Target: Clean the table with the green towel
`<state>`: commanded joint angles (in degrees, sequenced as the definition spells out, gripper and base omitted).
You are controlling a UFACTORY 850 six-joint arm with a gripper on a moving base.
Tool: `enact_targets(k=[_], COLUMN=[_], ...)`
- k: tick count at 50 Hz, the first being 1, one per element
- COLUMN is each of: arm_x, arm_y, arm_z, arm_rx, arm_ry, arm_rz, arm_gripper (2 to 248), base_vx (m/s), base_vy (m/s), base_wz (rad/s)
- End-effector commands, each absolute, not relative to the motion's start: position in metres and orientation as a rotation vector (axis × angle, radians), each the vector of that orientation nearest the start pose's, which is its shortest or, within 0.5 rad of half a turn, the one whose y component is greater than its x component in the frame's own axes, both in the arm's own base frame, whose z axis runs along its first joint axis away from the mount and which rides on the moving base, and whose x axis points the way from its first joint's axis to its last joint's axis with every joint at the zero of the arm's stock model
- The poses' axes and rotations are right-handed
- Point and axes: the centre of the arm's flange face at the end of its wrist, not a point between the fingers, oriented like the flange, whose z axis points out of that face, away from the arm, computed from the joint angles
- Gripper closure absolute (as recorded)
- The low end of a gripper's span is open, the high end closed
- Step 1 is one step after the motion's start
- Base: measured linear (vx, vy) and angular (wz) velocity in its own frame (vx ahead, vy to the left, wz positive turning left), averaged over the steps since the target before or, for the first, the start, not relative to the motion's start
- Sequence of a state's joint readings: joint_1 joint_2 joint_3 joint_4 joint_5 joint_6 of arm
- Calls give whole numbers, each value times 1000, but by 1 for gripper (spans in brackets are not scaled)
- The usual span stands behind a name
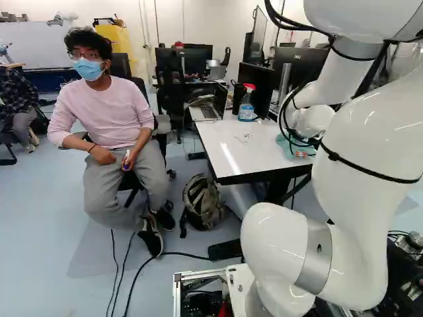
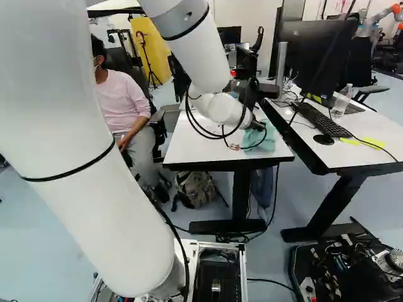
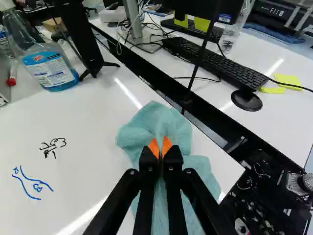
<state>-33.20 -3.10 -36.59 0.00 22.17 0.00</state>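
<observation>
From where I stand, the arm (image 2: pixel 107 157) reaches over the white tabletop (image 3: pixel 78 112), and its gripper (image 3: pixel 160 146) has closed on a raised fold of the green towel (image 3: pixel 132 134). The rest of the cloth spreads loosely over the tabletop near its corner, in rumpled folds.

The black scribble (image 3: pixel 53 147) and the blue squiggles (image 3: pixel 34 183) are on the open surface to one side, apart from the cloth. Wiping looks like the job in hand, with those marks plainly to be rubbed out; I'd call it early in the task.

The pinch takes only a narrow ridge of cloth, so a hard drag could pull it free. Too little downward push, and the towel might skim across the ink without lifting it; too much, and the fingers could scrape the surface or bunch the cloth up. A sweep the wrong way would carry the loose folds over the edge, into the gap beside the second desk (image 3: pixel 274 117), where they might snag. A long stroke towards the spray bottle (image 3: pixel 51 66) could knock it over, or bump the black stand (image 3: pixel 83 39) just beside it. The keyboard (image 3: pixel 215 63) and mouse (image 3: pixel 246 100) seem safe enough, across the gap.
</observation>
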Motion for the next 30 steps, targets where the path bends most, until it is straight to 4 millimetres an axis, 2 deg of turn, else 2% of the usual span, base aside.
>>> enact_targets(k=[30], arm_x=[409], arm_y=[-224], arm_z=[460], arm_rx=[-2890], arm_ry=[741], arm_rz=[-1594], arm_gripper=[222], base_vx=[0], base_vy=[0], base_wz=[0])
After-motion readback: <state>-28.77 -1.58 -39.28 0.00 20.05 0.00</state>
